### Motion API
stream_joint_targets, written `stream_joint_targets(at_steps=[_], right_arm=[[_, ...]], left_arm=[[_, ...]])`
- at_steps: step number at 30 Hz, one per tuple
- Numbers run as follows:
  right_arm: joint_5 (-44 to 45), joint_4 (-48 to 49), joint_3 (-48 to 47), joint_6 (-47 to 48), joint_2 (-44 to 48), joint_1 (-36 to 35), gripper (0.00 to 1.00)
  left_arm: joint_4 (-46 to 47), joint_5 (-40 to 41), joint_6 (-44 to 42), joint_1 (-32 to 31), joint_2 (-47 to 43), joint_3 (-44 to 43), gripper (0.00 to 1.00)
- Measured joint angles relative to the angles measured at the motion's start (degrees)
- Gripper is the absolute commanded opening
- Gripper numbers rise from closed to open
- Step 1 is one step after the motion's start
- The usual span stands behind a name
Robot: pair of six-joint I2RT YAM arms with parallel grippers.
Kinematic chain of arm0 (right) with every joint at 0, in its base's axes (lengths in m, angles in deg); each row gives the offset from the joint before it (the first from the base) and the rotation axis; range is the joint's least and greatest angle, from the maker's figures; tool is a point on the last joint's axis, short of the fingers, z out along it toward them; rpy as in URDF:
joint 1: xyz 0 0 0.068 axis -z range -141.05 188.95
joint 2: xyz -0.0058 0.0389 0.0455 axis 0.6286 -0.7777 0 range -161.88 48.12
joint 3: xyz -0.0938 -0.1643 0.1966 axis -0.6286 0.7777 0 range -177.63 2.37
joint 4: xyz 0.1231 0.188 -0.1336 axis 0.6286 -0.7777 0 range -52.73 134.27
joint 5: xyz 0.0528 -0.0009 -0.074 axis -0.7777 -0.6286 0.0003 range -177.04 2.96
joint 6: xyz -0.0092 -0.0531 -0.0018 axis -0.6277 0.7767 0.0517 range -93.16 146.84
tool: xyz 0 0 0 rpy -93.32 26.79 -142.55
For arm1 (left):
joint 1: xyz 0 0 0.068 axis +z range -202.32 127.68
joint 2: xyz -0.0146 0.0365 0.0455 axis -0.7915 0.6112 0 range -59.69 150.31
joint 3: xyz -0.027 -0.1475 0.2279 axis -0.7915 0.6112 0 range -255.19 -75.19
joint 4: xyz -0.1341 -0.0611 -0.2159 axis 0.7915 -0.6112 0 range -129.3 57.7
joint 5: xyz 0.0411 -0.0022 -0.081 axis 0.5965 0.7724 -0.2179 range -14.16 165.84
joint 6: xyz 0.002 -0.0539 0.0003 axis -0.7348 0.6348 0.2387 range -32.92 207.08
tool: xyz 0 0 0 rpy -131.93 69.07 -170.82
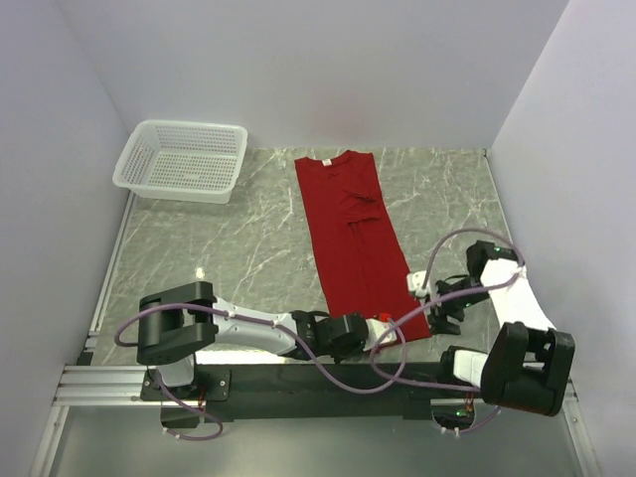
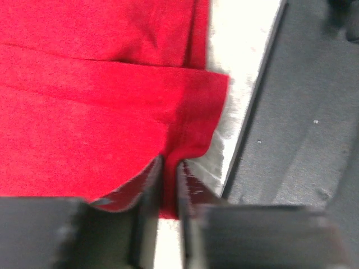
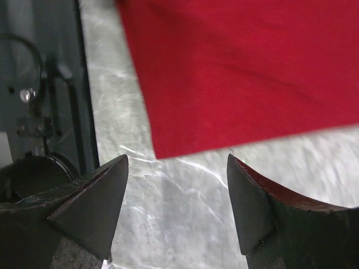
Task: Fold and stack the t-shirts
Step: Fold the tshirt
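Observation:
A deep-red t-shirt (image 1: pixel 356 234) lies on the marble table as a long narrow strip, neck at the far end, hem toward the arms. My left gripper (image 1: pixel 376 324) is at the strip's near hem, its jaws closed on the red hem edge (image 2: pixel 169 168); the cloth (image 2: pixel 101 101) fills the left wrist view beyond the fingers. My right gripper (image 1: pixel 437 295) hovers open just off the shirt's near right corner (image 3: pixel 162 148), its fingers (image 3: pixel 101 196) wide apart over bare marble with nothing between them.
A white mesh basket (image 1: pixel 184 159) stands at the far left of the table (image 1: pixel 219 248). White walls enclose the table on three sides. The black and metal mounting rail (image 1: pixel 298 383) runs along the near edge under both arm bases.

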Motion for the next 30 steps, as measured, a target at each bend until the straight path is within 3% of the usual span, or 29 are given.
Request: stream_joint_targets(at_steps=[3, 9, 18, 24, 27, 30], right_arm=[[2.01, 1.92, 3.80, 0.76, 2.54, -5.16, 0.77], [5.66, 9.33, 9.14, -1.95, 4.02, -13.66, 0.74], [11.45, 20.65, 12.37, -8.11, 3.89, -20.74, 0.68], [13.33, 22.69, 13.68, -11.89, 5.57, -23.67, 0.63], [13.70, 22.97, 14.12, -13.62, 6.34, -24.28, 0.53], [13.86, 23.50, 14.29, -15.39, 6.49, -25.09, 0.30]], left_arm=[[0.17, 0.42, 0.94, 0.26, 0.04, 0.00, 0.01], [1.33, -0.46, 2.12, 0.76, -0.46, 0.85, 0.01], [3.02, -3.39, 4.13, 2.38, -2.64, 3.74, 0.01], [3.52, -5.11, 5.62, 3.43, -2.95, 4.22, 0.01], [3.74, -5.88, 6.27, 3.80, -2.95, 4.26, 0.01], [4.07, -6.69, 6.73, 4.22, -2.95, 4.39, 0.01]])
